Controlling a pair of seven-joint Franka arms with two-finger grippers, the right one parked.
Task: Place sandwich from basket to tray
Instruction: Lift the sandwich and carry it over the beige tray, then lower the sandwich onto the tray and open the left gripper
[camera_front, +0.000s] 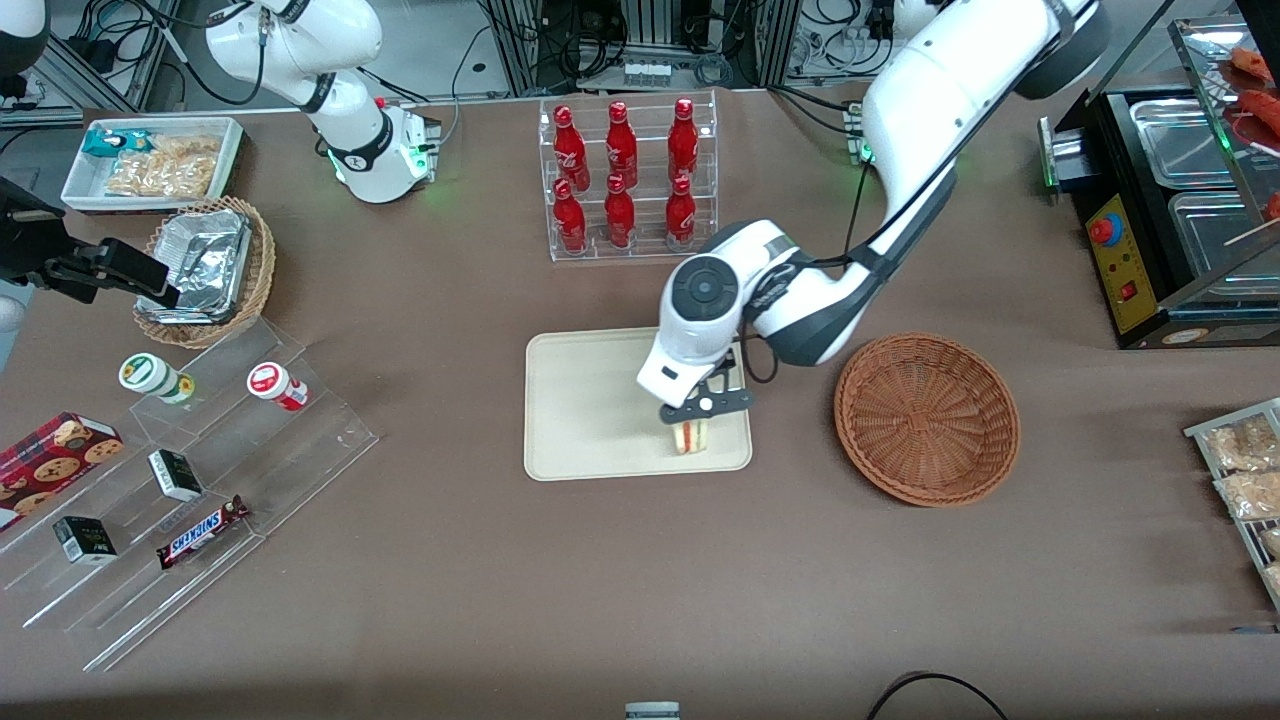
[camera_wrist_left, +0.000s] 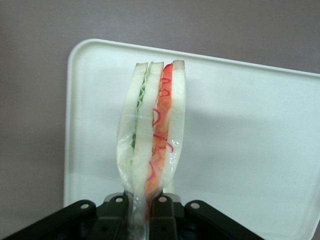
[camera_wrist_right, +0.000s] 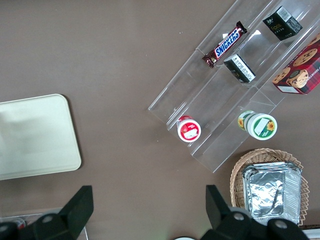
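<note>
In the front view the cream tray (camera_front: 585, 405) lies at the centre of the frame on the brown table; over its lower right corner the left arm's gripper (camera_front: 694, 421) points down, jaws pinching the sandwich (camera_front: 690, 435), whose wedge is over the tray near the rim, though contact cannot be told; the wrist view shows the bread and red and green layers clamped at one end; right of the tray, just apart, sits the reddish-brown wicker basket (camera_front: 927, 417).

The working arm is glossy white with dark grey joint bands, a black cable alongside, and a black pincer (camera_front: 706, 404) studded with silver screws.
</note>
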